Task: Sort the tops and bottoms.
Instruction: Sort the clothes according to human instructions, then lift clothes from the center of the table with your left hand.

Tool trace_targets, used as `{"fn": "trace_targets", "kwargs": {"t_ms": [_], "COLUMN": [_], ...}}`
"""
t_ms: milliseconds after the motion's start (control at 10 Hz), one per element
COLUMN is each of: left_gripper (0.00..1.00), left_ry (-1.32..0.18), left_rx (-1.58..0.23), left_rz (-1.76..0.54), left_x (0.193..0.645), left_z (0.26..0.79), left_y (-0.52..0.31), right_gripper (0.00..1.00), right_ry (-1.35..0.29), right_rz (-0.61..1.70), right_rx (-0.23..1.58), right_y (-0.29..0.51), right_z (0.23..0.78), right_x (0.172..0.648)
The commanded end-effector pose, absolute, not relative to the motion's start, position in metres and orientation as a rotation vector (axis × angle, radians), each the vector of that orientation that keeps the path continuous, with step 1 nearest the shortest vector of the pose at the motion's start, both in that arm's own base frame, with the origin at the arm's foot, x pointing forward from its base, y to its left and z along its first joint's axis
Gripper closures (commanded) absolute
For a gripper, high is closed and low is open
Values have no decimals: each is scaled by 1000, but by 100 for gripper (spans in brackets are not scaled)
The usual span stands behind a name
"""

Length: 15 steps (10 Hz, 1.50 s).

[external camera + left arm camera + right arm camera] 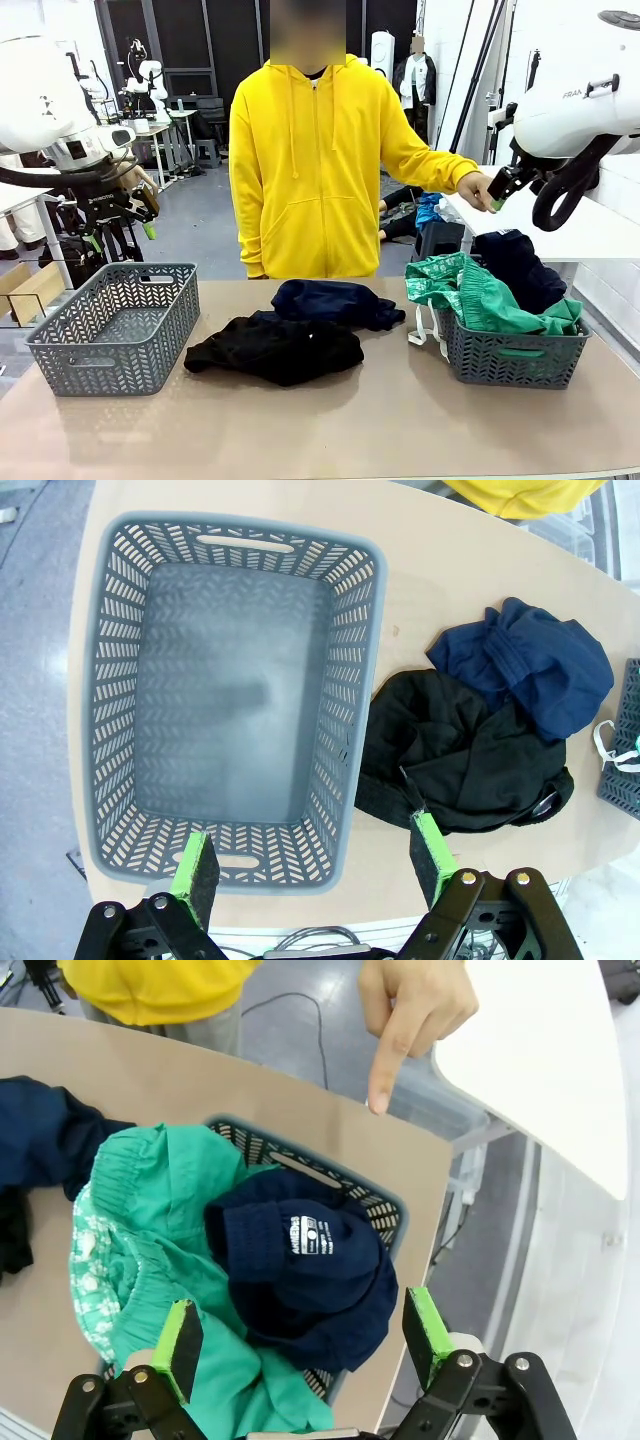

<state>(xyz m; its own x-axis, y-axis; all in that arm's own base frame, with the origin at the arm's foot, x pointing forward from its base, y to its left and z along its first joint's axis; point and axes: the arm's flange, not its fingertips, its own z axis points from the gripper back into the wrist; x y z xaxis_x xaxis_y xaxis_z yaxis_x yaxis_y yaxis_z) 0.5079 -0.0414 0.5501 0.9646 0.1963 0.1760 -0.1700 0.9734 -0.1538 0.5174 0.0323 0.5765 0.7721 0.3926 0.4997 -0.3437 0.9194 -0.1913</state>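
A black garment (275, 348) and a dark navy one (335, 300) lie side by side on the table's middle. In the left wrist view the black garment (460, 760) and the navy one (525, 665) sit right of the empty grey basket (120, 680). My left gripper (122, 235) (312, 860) hangs open above that basket. The right basket (510, 360) holds a bright green garment (480, 295) (150, 1230) with white cords and a navy garment (520, 265) (300, 1260). High over it my right gripper (497, 195) (305, 1335) is open and holds nothing.
A person in a yellow hoodie (310, 160) stands at the far side. The person's hand (475, 188) (410, 1010) is close to my right gripper, one finger pointing down past the right basket's rim (300, 1170). A white table (590, 225) stands at the right.
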Motion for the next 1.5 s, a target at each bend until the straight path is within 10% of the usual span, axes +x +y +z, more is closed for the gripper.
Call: {"fn": "trace_targets", "kwargs": {"t_ms": [0,1000,1400], "left_gripper": [0,0,0], "left_ry": [-200,-192,-310], "left_rx": [-127,-138,-231], "left_rz": [204,186,-187], "left_x": [507,508,519], "left_z": [551,550,571], "left_y": [-42,-41,-166], "right_gripper": [0,0,0], "right_ry": [-575,-561,-504], "right_rz": [394,396,170], "right_rx": [-92,-92,-151], "right_y": [29,30,-70], "right_z": [574,576,576], "right_x": [520,518,485]}}
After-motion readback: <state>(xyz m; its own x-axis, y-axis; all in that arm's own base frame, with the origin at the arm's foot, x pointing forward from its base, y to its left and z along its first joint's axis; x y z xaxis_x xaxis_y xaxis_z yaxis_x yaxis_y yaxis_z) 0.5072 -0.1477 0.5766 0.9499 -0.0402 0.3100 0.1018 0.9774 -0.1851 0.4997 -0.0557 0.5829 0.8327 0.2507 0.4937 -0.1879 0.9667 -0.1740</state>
